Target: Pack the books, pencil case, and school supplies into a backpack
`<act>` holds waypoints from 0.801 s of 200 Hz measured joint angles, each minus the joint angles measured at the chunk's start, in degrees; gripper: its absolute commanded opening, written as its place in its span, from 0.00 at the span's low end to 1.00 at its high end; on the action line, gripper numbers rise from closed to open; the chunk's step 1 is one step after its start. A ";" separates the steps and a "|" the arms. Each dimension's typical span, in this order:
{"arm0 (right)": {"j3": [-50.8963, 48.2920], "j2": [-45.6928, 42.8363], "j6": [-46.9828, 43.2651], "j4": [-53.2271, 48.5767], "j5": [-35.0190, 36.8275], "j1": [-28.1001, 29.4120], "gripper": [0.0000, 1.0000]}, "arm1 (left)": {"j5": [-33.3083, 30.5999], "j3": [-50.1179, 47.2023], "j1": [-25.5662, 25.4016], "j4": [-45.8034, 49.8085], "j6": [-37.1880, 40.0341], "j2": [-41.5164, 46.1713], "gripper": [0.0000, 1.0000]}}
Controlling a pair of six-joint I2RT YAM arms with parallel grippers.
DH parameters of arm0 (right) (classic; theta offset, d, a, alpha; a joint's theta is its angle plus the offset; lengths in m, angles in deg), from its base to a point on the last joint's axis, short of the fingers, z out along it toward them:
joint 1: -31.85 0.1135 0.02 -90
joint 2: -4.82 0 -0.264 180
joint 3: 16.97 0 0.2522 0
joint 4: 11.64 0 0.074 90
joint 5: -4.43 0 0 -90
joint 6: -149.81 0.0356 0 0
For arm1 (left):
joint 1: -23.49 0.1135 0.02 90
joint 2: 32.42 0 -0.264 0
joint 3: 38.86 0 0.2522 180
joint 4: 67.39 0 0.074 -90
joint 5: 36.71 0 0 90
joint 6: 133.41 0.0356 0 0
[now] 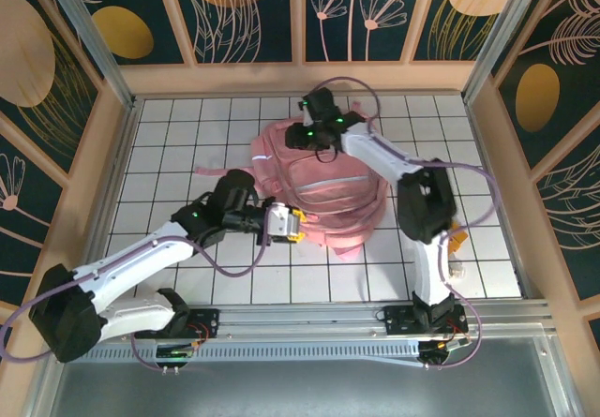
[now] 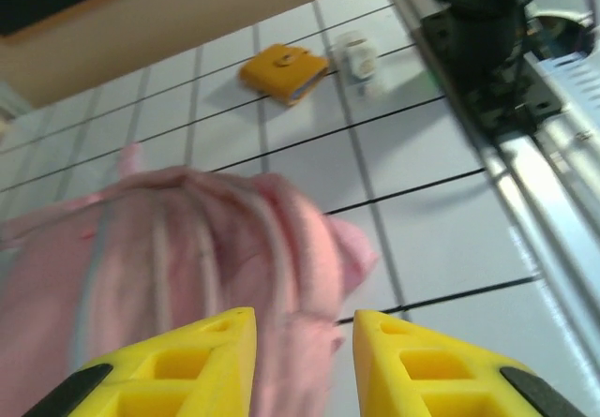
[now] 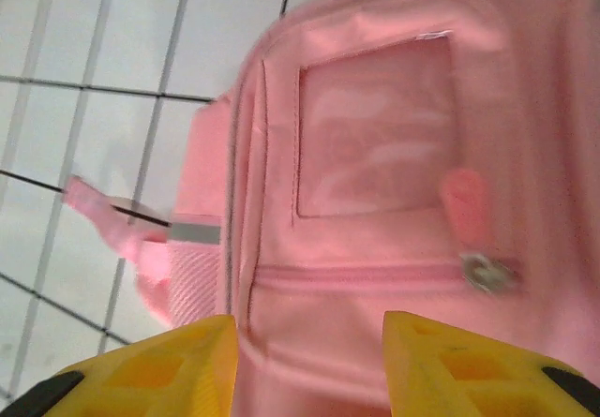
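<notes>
Down at the near right of the bench [image 1: 169,136], by the right arm's base, the small orange square [image 1: 457,241] and the tiny whitish item [image 1: 457,270] lie loose, well apart from the bag. A bit further in, the left gripper [image 1: 286,222] sits at the near-left edge of the pink backpack [image 1: 323,187], fingers spread with nothing pinched, pink fabric just past the tips. At the far end the right gripper [image 1: 314,132] hangs over the bag, also parted and empty, with the zipper pull [image 3: 483,273] off to one side of it. Looks like the opening-up step to me. I'd have the left one pinch fabric to anchor the bag, then line the right one up on that pull before closing, since soft fabric will bunch otherwise.
</notes>
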 measured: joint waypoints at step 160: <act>-32.92 -28.94 1.25 1.90 5.05 -4.11 0.45 | -20.65 20.39 7.02 19.91 30.03 -28.89 0.29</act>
